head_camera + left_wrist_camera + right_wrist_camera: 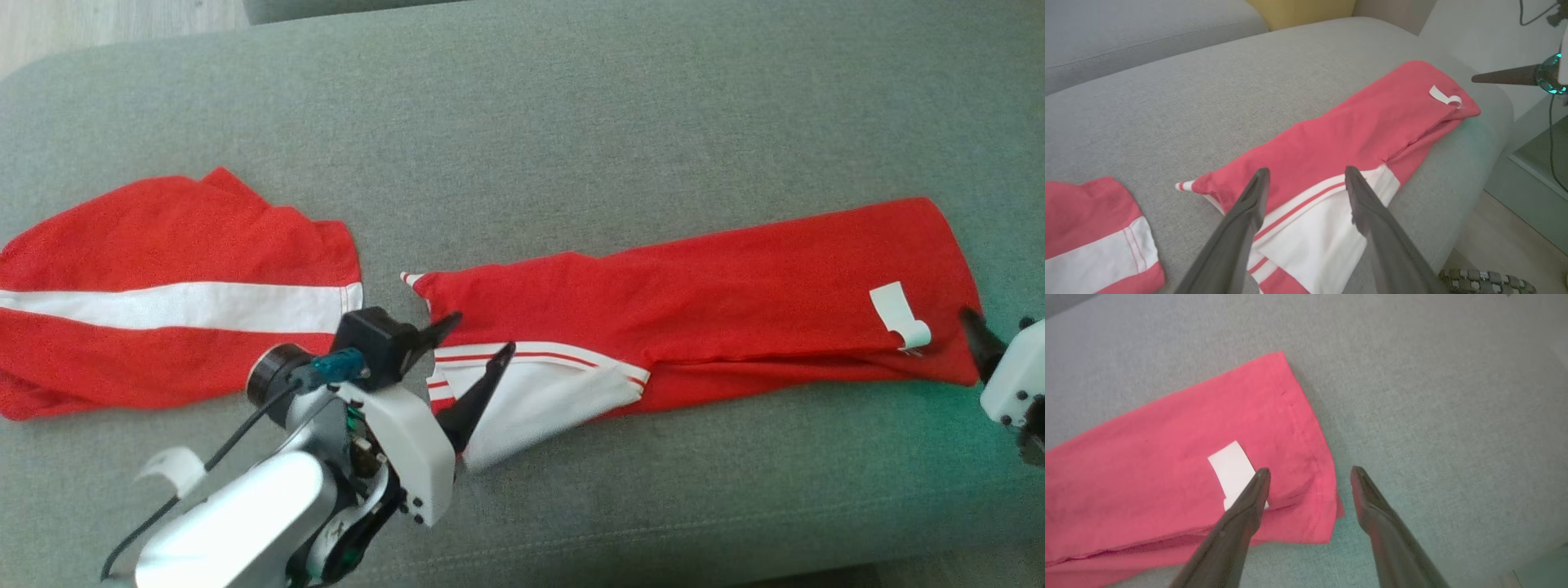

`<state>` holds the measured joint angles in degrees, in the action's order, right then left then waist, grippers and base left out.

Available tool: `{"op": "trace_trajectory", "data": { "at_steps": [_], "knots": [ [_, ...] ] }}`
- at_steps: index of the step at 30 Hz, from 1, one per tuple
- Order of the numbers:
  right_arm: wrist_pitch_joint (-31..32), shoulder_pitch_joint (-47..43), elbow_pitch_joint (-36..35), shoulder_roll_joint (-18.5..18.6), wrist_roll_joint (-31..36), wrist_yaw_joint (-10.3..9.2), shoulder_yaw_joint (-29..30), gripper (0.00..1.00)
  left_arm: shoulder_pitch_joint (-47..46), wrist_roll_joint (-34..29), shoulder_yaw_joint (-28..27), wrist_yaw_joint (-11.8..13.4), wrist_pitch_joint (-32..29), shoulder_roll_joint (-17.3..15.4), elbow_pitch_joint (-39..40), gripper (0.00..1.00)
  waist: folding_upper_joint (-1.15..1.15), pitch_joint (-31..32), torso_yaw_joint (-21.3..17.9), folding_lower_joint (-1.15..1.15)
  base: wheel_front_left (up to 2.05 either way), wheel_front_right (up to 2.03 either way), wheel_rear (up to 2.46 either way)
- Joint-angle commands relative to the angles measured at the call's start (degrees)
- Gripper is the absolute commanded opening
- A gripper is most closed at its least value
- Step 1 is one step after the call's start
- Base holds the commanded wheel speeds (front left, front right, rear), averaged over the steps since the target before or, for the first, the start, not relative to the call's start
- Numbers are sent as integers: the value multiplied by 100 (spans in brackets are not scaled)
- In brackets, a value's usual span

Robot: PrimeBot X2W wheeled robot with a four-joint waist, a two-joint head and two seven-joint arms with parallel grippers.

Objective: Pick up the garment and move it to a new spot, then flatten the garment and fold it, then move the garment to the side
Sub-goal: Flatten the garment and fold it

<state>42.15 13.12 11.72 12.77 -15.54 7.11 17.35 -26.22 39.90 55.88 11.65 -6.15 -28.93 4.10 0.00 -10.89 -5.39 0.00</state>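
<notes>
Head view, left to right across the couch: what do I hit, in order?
Folded red-and-white garment → left gripper, jaws open → long red garment → white tag near its right end → right gripper at the frame edge.

Most likely a home, probably a living room. Shown first by a wide sofa seat [571,122] in grey woven fabric, soft and rounded at the corner. Behind the seat, a grey back cushion [1147,32] of the same cloth, and beside that something yellow [1302,12], perhaps a pillow. Under and around the sofa, a pale wooden floor [1490,241], as in a flat or a house. Near the sofa end, a plain light wall [1470,36] and a low pale piece of furniture [1531,179], kind not clear. On the seat, everyday clothing: a red garment [735,269] with white stripes, and a second red and white piece [163,269] lying apart from it.
</notes>
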Motion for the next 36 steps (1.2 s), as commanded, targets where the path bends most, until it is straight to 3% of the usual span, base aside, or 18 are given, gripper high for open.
{"op": "trace_trajectory", "data": {
  "at_steps": [1, 5, 11, 16, 20, 25, 32, 36],
  "knots": [
    [-146, 59, -280, 83, 30, 37, -38, 100, -169, -40, -331, 46, 143, -71, 114, 100, 0, 21, 3, 0, 0, 0, 0],
    [-847, 150, -480, 15, -12, 37, -222, 100, -162, 16, -673, 252, 684, 130, -36, 100, 0, 101, 5, 0, 0, 0, 0],
    [-2292, 233, -874, 149, -215, 37, -1021, 100, -27, 297, -1491, 601, 1795, 552, -212, 100, 0, 270, 3, 0, 0, 0, 0],
    [-3417, 102, -928, 231, -138, 37, -1553, 100, 315, 310, -2179, 702, 2100, 994, -322, 100, 0, 399, 24, 0, 0, 0, 0],
    [-4062, -76, -763, 144, 23, 37, -1808, 100, 787, -136, -2799, 537, 2111, 1482, -256, 100, 0, 455, 34, 0, 0, 0, 0],
    [-4440, -135, -454, 46, 193, 37, -1923, 100, 1342, -806, -3307, -6, 2113, 2001, -412, 100, 0, 434, 30, 0, 0, 0, 0],
    [-4482, -6, -306, 70, 237, 37, -1738, 100, 1377, -1232, -3641, -410, 2114, 2243, -550, 100, 0, 313, 45, 0, 0, 0, 0],
    [-4283, 90, 42, -50, 261, 37, -1291, 100, 1331, -1385, -3707, -612, 2114, 2329, -697, 100, 0, 157, 58, 0, 0, 0, 0]
  ]
}}
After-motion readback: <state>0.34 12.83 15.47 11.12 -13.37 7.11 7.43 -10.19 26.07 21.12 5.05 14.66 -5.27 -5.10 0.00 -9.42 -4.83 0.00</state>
